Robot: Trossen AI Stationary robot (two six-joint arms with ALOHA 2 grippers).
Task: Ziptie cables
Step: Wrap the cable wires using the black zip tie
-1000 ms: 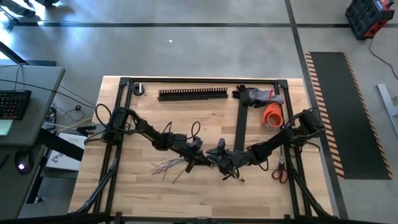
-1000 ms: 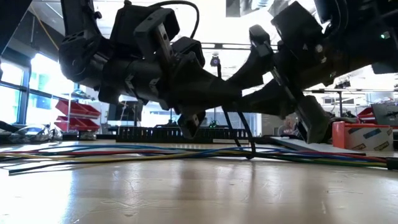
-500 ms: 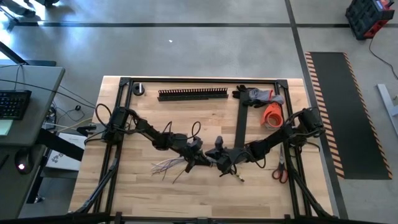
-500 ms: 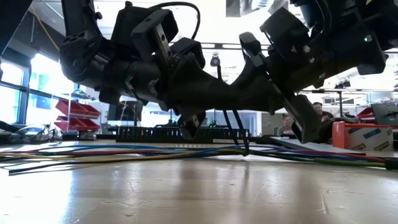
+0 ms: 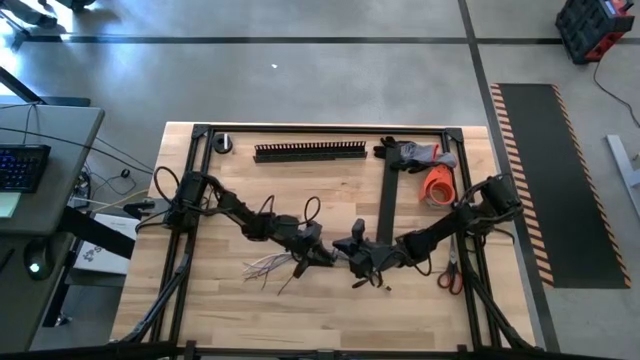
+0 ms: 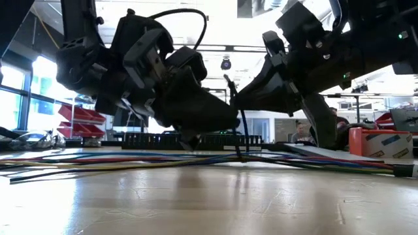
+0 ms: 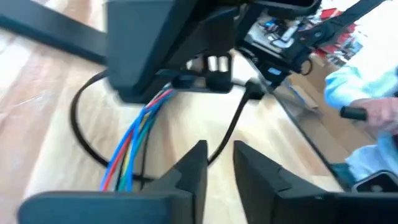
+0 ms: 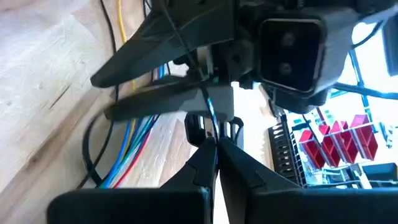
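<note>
The cables are thin blue, red, green and yellow wires lying along the table, also seen low, with their loose ends spread toward the left. A black ziptie loops around them. My left gripper is open. It hangs just over the bundle at mid-table, with the loop passing under its fingers. Whether it touches the loop, I cannot tell. My right gripper faces it at close range and is shut on the ziptie's strap. My right gripper pinches the ziptie's thin black strap between its two fingers. It comes slanting down from the table's right. Below the fingers the strap runs almost upright down to the cables on the table.
A black slotted duct lies along the far edge, and a flat black strip lies right of centre. Gloves, an orange tape roll and scissors sit on the right. A person is in the room beyond.
My right gripper has turned a little but stayed in nearly the same place. The strap below it hung in a slack curve and now stands straighter. My left gripper has tipped down nearer the cables.
</note>
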